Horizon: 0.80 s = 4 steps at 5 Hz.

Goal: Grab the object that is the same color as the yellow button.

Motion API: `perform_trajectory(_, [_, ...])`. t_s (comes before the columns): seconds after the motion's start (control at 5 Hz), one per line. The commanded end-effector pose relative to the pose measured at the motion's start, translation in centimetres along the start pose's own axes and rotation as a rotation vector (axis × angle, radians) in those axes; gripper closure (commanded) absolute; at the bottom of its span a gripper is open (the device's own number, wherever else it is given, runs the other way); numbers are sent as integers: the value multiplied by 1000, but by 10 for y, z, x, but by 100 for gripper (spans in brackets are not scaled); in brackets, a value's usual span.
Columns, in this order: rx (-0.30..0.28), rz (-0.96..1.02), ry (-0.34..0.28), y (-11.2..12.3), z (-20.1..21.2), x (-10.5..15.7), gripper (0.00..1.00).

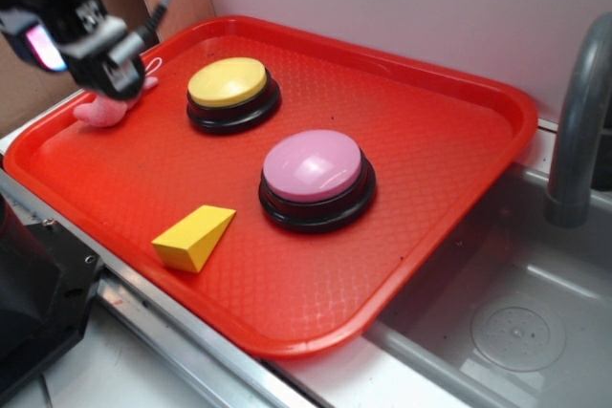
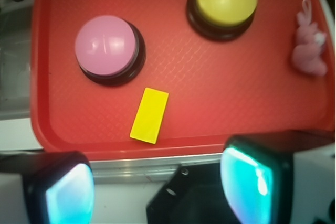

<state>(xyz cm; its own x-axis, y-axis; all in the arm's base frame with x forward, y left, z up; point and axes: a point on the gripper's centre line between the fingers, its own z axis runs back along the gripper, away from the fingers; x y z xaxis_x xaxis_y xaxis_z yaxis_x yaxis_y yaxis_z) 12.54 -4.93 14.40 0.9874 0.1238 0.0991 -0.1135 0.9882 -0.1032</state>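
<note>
So the biggest thing here is the red tray (image 1: 459,102), which is sitting on the counter with its right edge hanging over a grey sink (image 1: 535,303), and a grey faucet (image 1: 579,131) is standing up at the right. Everything that matters is lying on that tray.

Next down in size, the two push buttons. The pink button (image 1: 314,165) is sitting mid-tray and the yellow button (image 1: 228,82) is sitting behind it toward the back left, well apart from each other.

Then the gripper (image 2: 157,184), which is hovering up high over the tray's front rim, near the yellow block. In the wrist view the two fingers (image 2: 68,192) are showing at the bottom with a wide gap between them, so they're spread and holding nothing.

Smallest is the yellow block (image 1: 194,237), the thing to grab. It's lying flat near the tray's front rim, just in front and to the left of the pink button, touching nothing.

What I'm thinking could go wrong: the gripper is parked over the front rim, so a straight drop could be landing on the rim. Also the block is a wedge, so fingers closing on the sloped face could squeeze it out sideways. And it's close to the raised rim, so one finger could be catching the lip on the way down.
</note>
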Motion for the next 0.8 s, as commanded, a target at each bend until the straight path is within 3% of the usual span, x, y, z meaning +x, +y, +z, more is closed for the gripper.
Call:
perform_trajectory(0.0, [-89,212,39,-2,-67,-4,0])
perform_trajectory(0.2, [-124,247,24,-4,-91,-3,0])
perform_trajectory(0.4, [-116,225,19,-10,-112,1,0])
perform_trajectory(0.6, [-164,177,29,-15,-126,2,0])
